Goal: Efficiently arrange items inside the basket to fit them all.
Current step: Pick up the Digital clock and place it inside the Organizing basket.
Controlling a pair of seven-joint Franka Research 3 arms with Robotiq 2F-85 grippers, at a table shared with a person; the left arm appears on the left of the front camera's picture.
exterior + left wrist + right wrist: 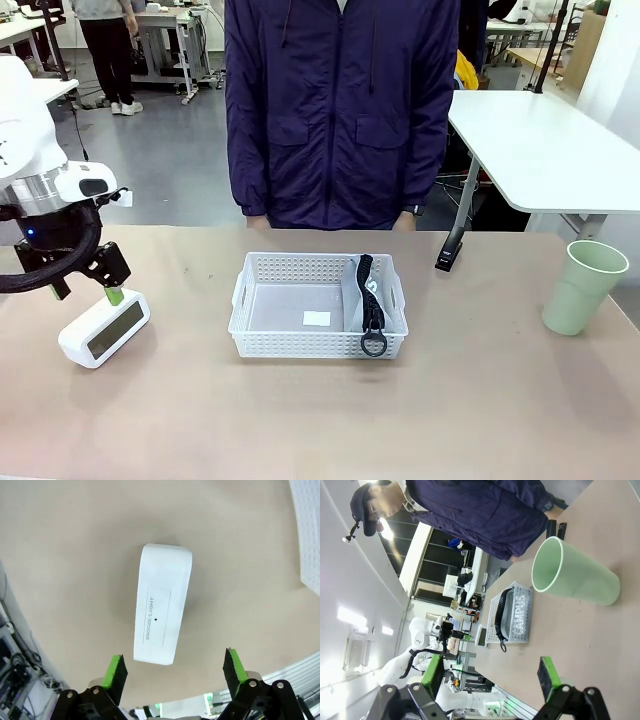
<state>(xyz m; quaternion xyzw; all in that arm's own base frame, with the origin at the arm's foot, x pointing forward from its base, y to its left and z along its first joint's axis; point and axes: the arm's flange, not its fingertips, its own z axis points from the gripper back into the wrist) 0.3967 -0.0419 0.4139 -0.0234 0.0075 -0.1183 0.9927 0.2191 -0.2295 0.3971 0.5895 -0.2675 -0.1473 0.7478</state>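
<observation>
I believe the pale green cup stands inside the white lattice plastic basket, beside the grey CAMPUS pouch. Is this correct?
Not quite. The pale green cup stands on the table, outside the white lattice plastic basket, to its right, as the front view shows. The grey CAMPUS pouch is inside the basket.

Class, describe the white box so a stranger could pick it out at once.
Find the white lattice basket mid-table, then look toward the robot's left. Beneath the open left claw lies the white box, the only item printed SNOOZE/LIGHT.
</observation>
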